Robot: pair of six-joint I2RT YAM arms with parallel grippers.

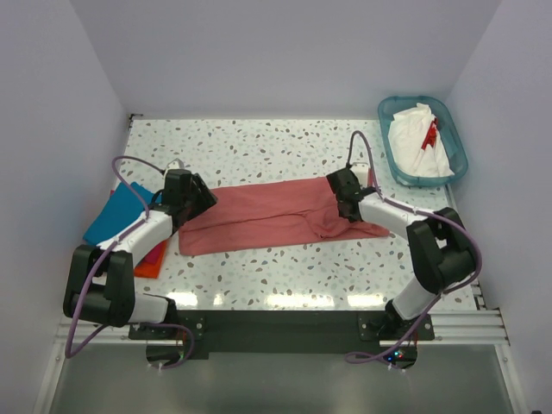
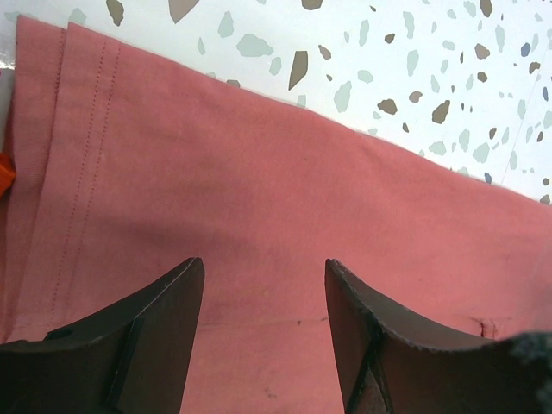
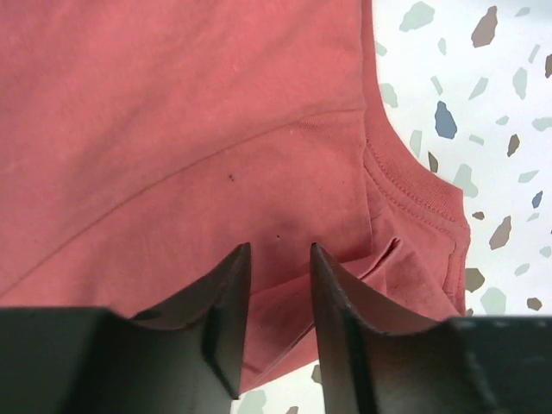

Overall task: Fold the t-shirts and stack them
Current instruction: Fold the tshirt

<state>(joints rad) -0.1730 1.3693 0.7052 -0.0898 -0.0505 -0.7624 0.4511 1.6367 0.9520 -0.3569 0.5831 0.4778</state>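
Left tool [image 2: 263, 269] and right tool [image 3: 278, 252] hover with jaws apart, clamping nothing, over the hem and collar ends of the salmon-red t-shirt [image 1: 276, 220], a half-folded strip mid-frame on the desk [image 1: 285, 147]. At left, teal t-shirt [image 1: 115, 216] and orange t-shirt [image 1: 148, 264] look stacked. The white t-shirt [image 1: 416, 138] waits in the basket [image 1: 458, 164], upper right.

The salmon-red t-shirt [image 1: 276, 216] lies folded in a long band across the middle of the table [image 1: 259, 142]. A teal t-shirt [image 1: 116, 216] overlaps an orange t-shirt [image 1: 147, 267] at the left edge. A white t-shirt [image 1: 412, 138] lies crumpled at the far right corner.
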